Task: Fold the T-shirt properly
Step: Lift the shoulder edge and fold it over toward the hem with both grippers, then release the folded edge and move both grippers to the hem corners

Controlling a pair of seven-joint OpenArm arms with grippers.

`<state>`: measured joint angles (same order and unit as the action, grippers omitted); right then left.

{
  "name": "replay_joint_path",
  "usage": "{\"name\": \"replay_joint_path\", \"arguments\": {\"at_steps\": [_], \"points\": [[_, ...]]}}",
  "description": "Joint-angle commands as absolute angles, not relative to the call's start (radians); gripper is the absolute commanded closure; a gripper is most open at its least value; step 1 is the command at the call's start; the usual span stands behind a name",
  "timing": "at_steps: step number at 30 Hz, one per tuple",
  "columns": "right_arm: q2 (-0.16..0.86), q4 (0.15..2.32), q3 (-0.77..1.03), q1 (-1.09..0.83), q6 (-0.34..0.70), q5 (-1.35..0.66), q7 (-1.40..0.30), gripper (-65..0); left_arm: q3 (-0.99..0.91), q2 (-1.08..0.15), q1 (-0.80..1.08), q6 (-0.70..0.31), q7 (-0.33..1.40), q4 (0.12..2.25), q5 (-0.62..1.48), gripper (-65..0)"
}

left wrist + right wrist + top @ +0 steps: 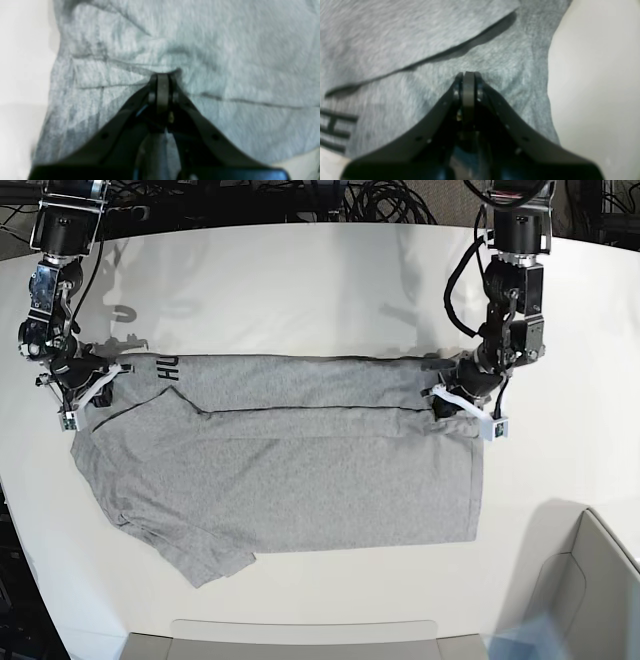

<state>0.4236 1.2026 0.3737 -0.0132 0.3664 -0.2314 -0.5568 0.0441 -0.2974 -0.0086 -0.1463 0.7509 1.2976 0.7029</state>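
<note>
Base view: shirt (300, 480) lies flat on the white table (300, 280), its far strip folded over. Right gripper (100, 385) and left gripper (447, 388), each pressed together, pinch that fold's two ends.

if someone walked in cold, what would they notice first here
The grey T-shirt spread wide across the white table, its far edge folded over into a long band. Then the two claws at that band's ends: the left claw shut on the cloth on the base view's right, the right claw shut on it on the left, by black lettering.
</note>
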Motion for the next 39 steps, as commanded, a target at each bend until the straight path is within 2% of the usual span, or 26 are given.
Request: {"name": "replay_joint_path", "arguments": {"at_steps": [1,9,12,16,22,26,31,36,39], "points": [[0.443,1.224,0.38,-0.048,0.369,-0.211,-0.601,0.0,0.045,-0.317,0.019,-0.127,0.852,1.311,0.671,0.0],[0.47,1.446,0.386,-0.303,0.369,-0.213,-0.601,0.0,0.044,-0.403,0.183,-0.127,0.958,1.495,0.671,0.0],[0.466,1.491,0.438,-0.363,0.371,-0.213,-0.601,0.0,0.044,-0.423,0.239,-0.127,0.984,1.541,0.671,0.0],[0.469,1.509,0.486,-0.414,0.374,-0.213,-0.602,0.0,0.038,-0.427,0.323,-0.127,0.989,1.58,0.671,0.0],[0.504,1.508,0.51,-0.45,0.375,-0.213,-0.602,0.0,-0.117,-0.427,0.469,-0.13,0.99,1.607,0.673,0.0],[0.519,1.531,0.513,-0.441,0.375,-0.282,-0.601,0.0,-0.163,-0.427,0.521,-0.13,0.99,1.747,0.674,0.0],[0.518,1.644,0.542,-0.423,0.375,-0.45,-0.601,0.0,-0.189,-0.423,0.518,-0.128,0.99,1.902,0.674,0.0],[0.492,1.662,0.602,-0.285,0.375,-0.464,-0.601,0.0,-0.182,-0.386,0.351,-0.13,0.986,1.9,0.673,0.0],[0.496,1.595,0.553,-0.168,0.375,-0.437,-0.602,0.0,-0.179,-0.372,0.222,-0.131,0.99,1.871,0.673,0.0]]}}
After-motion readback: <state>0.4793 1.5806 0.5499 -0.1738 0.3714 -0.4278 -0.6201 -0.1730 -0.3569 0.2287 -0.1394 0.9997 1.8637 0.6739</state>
